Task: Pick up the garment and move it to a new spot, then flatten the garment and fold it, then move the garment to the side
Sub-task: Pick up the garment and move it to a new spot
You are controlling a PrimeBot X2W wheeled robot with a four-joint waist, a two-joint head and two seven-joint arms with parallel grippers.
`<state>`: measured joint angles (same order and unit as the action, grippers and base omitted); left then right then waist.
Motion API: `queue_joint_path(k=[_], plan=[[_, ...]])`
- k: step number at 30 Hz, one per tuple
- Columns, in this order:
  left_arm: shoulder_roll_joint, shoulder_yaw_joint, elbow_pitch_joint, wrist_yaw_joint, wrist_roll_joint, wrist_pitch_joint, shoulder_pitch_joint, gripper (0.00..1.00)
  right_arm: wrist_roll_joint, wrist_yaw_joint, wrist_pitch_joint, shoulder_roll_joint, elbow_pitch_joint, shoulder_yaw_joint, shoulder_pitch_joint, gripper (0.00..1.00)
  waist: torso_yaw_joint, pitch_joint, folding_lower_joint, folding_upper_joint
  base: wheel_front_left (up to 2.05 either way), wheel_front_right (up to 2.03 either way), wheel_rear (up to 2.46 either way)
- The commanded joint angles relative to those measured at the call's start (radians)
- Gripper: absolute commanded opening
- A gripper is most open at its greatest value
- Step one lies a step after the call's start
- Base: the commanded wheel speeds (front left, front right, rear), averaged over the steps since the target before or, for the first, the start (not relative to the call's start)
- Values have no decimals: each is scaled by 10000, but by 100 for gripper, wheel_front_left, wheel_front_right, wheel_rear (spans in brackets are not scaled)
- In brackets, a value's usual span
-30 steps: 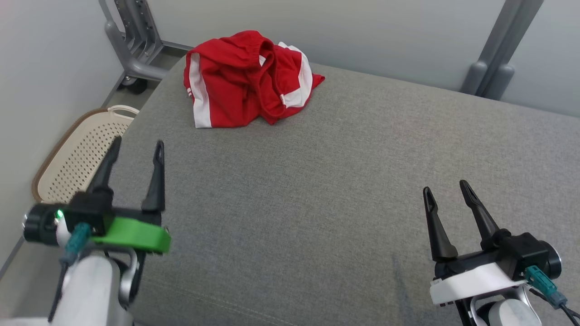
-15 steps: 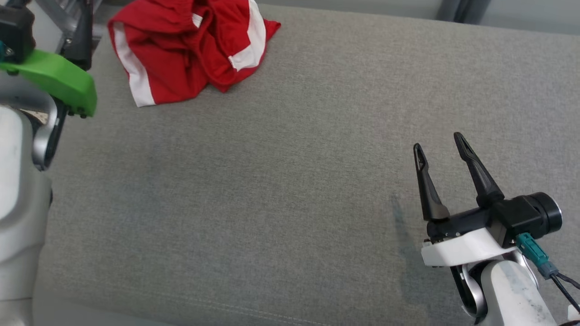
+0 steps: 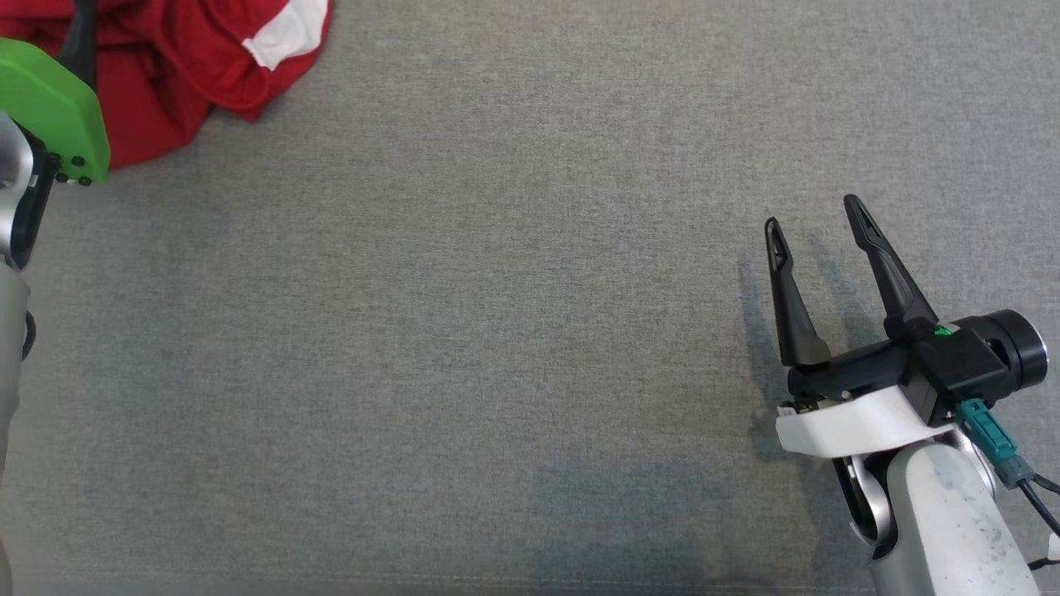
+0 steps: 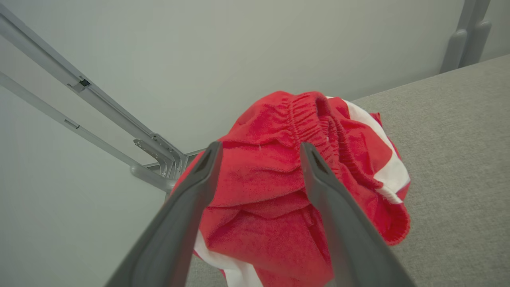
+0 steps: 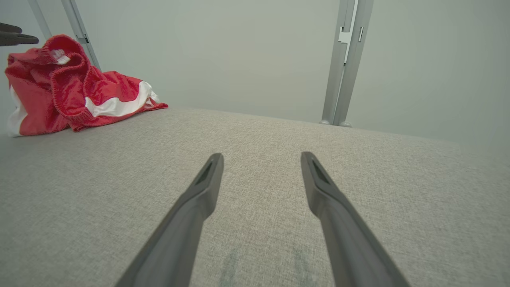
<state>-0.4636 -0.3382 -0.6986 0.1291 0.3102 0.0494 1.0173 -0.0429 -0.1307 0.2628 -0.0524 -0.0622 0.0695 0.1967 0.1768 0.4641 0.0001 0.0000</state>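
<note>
The garment [image 3: 182, 66] is a crumpled red heap with white stripes, lying at the far left corner of the grey padded surface [image 3: 497, 331]. My left arm's green wrist mount [image 3: 50, 108] sits in front of it at the head view's top left. In the left wrist view my left gripper [image 4: 259, 149] is open, its two fingers spread just short of the garment [image 4: 295, 191] with nothing between them. My right gripper [image 3: 813, 217] stands open over bare fabric at the lower right, far from the garment [image 5: 59, 91]. Its own view shows the right gripper [image 5: 261, 157] empty.
A pale wall runs behind the surface. Grey metal frame rails [image 4: 119, 119] stand beyond the left corner, and an upright post [image 5: 346, 59] rises at the back. The left edge of the surface lies right beside the garment.
The head camera has tilted down and the whole picture has shifted. My left arm has reached forward from the near left up to the garment. The right gripper has moved across and down.
</note>
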Motion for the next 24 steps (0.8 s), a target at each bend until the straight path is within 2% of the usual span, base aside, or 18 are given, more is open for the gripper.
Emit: queue_joint_path(k=[1, 11, 18, 23, 24], plan=[[-96, -11, -197, 15, 61, -90, 239, 100, -76, -2, 29, -46, -66, -2, 196, 100, -598, 710, -1, 0, 0, 0, 0], [-43, -140, -1409, -46, 184, -195, 575, 100, -65, -1, 29, -52, -6, 26, 306, 100, -732, 878, -1, 0, 0, 0, 0], [-170, -795, -1942, -10, -229, -113, 747, 100, -26, -2, 29, -35, 18, 91, 247, 100, -887, 877, -1, 0, 0, 0, 0], [-179, -930, -2361, -340, -409, -283, 859, 100, -3, -1, 29, -20, 29, 98, 231, 100, -1030, 906, -1, 0, 0, 0, 0], [-175, -937, -2446, -385, -419, -313, 868, 90, -5, -1, 29, -17, 31, 104, 221, 100, -1054, 903, -1, 0, 0, 0, 0]])
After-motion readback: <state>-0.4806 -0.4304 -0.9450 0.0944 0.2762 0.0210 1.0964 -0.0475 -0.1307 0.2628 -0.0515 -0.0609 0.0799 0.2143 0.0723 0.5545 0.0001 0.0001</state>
